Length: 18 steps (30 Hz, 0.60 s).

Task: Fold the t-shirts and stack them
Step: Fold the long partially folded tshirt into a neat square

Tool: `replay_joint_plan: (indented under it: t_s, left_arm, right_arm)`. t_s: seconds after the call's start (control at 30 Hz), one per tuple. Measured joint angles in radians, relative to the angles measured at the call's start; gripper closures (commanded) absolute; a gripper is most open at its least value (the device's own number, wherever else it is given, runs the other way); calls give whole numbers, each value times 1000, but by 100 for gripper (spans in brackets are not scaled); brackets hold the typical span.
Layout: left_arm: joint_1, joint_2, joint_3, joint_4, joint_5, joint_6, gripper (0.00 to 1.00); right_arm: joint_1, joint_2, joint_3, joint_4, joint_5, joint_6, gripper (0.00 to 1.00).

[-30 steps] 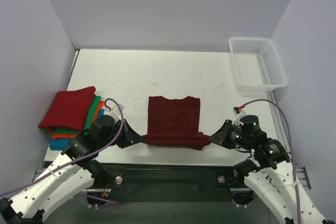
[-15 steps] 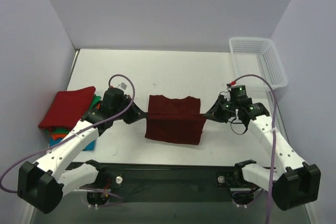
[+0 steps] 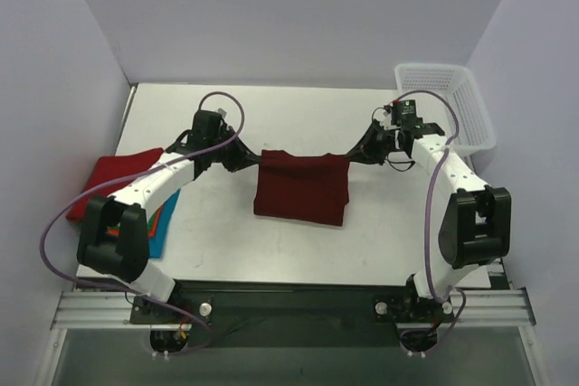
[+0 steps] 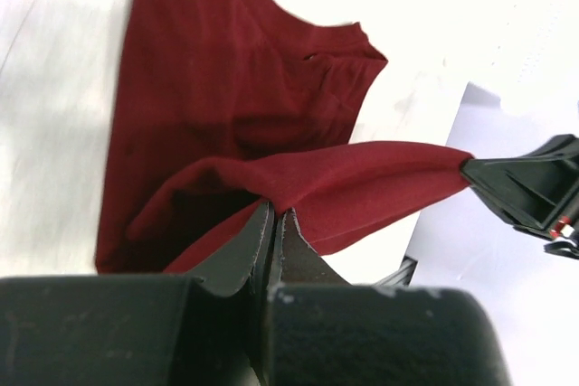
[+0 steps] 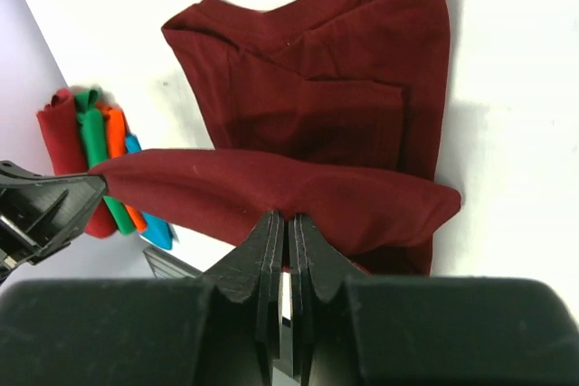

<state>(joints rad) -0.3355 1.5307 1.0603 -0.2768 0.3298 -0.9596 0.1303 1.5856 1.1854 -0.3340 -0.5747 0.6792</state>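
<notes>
Maroon t-shirt (image 3: 301,192) lay mid-table, partly folded: lower layer flat, collar showing in both wrist views, one edge lifted off it and stretched taut along the far side. Left gripper (image 3: 256,162) was clamped on the left corner of that raised edge and right gripper (image 3: 349,157) on the right corner, both with jaws pressed tight on cloth. Folded stack (image 3: 116,185) sat at the left edge of the table (image 3: 298,115), well apart from the shirt, red on top with green, orange and blue under it. White basket (image 3: 445,108) sat at the far right corner, not involved. Step looked like the halving fold, mid-carry, with the stacking not yet done for this shirt. Next move probably calls for lowering both corners together and level, so the raised edge lands square on the layer below, then letting go. Risk: uneven drop leaves a skewed or bunched fold.
</notes>
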Motion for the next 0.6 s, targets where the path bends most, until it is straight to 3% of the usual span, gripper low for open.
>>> replay_joint_plan:
  t_s: [0.6]
  left_arm:
    - [35,644,466,115,109,2,100]
  right_arm:
    - [-45,610,475,24,-74,14,100]
